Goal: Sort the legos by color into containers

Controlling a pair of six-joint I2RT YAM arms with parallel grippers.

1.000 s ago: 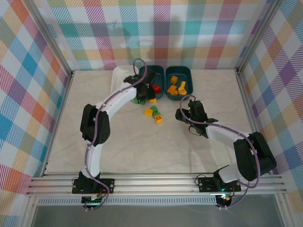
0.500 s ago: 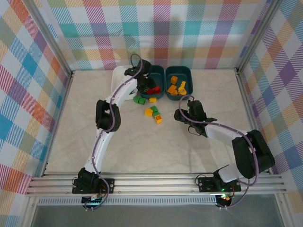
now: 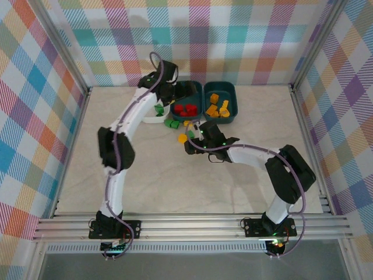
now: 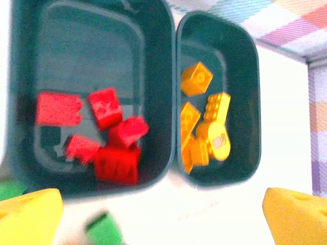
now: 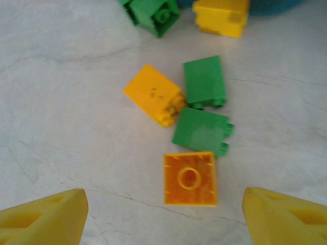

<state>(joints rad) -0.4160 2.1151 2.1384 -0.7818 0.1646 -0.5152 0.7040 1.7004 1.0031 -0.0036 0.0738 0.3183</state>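
Right gripper (image 5: 163, 217) is wide open, nothing between its yellow fingertips (image 5: 41, 217), and it hangs low over the loose pile in the middle of the worktop (image 5: 66, 127). Just ahead of the fingers lies an orange brick (image 5: 190, 178), hollow side up. Beyond it are two green bricks (image 5: 200, 131), one touching the other, and a yellow brick (image 5: 153, 101) leans in against them from the left. Farther on sit another green one (image 5: 153, 13) and another yellow one (image 5: 220, 15).

From overhead, the right gripper (image 3: 191, 143) is parked at that pile, arm stretched across from the near right corner.

Over to the left gripper (image 4: 161, 219): also spread open and empty. It's up at the far edge (image 3: 163, 81), above the teal tub beside the white tub (image 3: 148, 111), which holds a green piece (image 3: 158, 108).

Its wrist camera looks at the two teal tubs side by side, rims touching. The left teal tub (image 4: 102, 51) holds the red bricks (image 4: 110, 138), five or so, bunched at its near end. The right teal tub (image 4: 240, 92) holds the yellow-orange bricks (image 4: 204, 127).
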